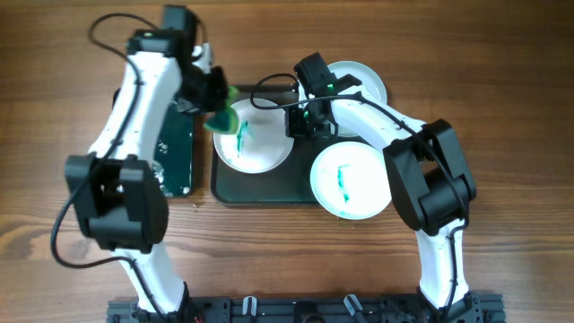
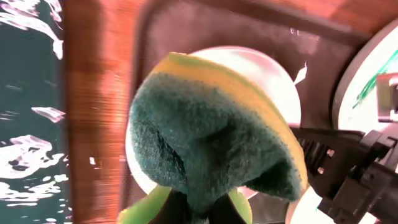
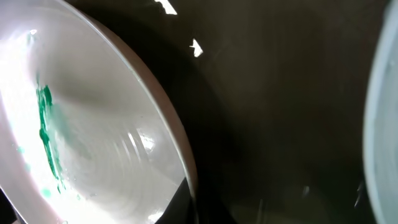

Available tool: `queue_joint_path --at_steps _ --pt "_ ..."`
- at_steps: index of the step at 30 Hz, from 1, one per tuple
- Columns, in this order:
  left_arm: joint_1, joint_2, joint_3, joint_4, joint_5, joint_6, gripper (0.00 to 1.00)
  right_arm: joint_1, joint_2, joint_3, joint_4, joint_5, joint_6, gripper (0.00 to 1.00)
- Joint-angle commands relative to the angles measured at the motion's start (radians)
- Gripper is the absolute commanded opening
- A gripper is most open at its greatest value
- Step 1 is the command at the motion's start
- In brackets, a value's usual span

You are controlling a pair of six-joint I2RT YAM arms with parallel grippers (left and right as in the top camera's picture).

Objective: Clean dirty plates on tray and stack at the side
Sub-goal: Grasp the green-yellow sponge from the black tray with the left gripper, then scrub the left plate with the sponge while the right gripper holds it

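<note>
A white plate (image 1: 256,148) with a teal smear lies at the left of the dark green tray (image 1: 260,190). My left gripper (image 1: 213,108) is shut on a green and yellow sponge (image 1: 221,121) at that plate's back left rim. In the left wrist view the sponge (image 2: 211,137) fills the middle over the plate (image 2: 277,71), with the fingers (image 2: 186,202) below. My right gripper (image 1: 305,121) is shut on the plate's right rim; the right wrist view shows the rim (image 3: 168,124) between the fingers (image 3: 193,205). A smeared white plate (image 1: 350,179) overlaps the tray's front right. A white plate (image 1: 363,81) lies behind, partly hidden.
A narrow dark tray (image 1: 178,152) with wet glints lies left of the green tray, beside my left arm. Both arms cross over the back half of the table. The wooden table (image 1: 502,108) extends to the right and front.
</note>
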Motion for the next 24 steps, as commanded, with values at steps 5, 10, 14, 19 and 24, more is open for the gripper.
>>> queue_joint_path --at_steps 5,10,14,19,24 --pt "-0.086 0.172 -0.017 0.027 -0.143 -0.094 0.04 -0.011 0.051 0.002 -0.017 0.007 -0.026 0.04" --pt "-0.091 0.255 -0.017 0.038 -0.138 -0.09 0.04 -0.028 0.051 0.001 -0.021 -0.09 -0.099 0.04" --pt "-0.122 0.285 -0.039 0.05 -0.036 -0.028 0.04 -0.064 0.051 -0.021 -0.017 -0.163 -0.124 0.04" --pt "-0.191 0.286 -0.068 0.077 0.227 0.159 0.04 -0.087 0.056 -0.029 -0.01 -0.216 -0.15 0.04" --pt "-0.184 0.285 -0.059 0.175 0.194 0.082 0.04 -0.087 0.059 -0.029 -0.011 -0.219 -0.15 0.04"
